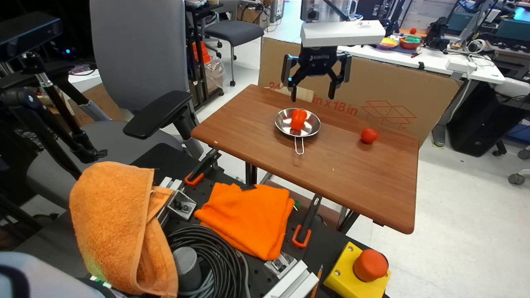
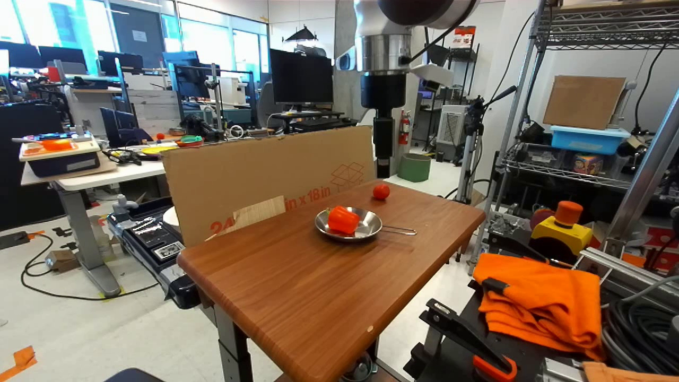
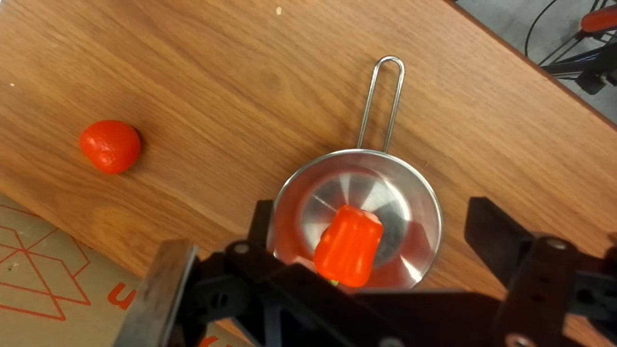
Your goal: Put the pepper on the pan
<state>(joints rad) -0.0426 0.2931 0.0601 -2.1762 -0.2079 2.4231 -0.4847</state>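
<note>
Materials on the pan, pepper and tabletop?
Pan: polished bare metal, probably steel; mirror-like reflections inside.
Pepper: glossy, probably plastic, possibly rubber; smooth skin with soft highlights.
Tabletop: wood or wood-look laminate, satin; brown grain runs across it, but can't tell which.

Wrist view, clocked from pan [image 3: 357,187]: worktop [image 3: 270,86], bare at 11 and 2 o'clock. Obstacles: handle [image 3: 394,111] juts at 12; red piece [image 3: 110,147] sits between 9 and 10; cardboard panel [image 3: 43,274] bars 8.

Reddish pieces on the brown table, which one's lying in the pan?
The chunky orange-red pepper: it lies in the silver pan, while the rounder red piece rests directly on the tabletop.
</note>
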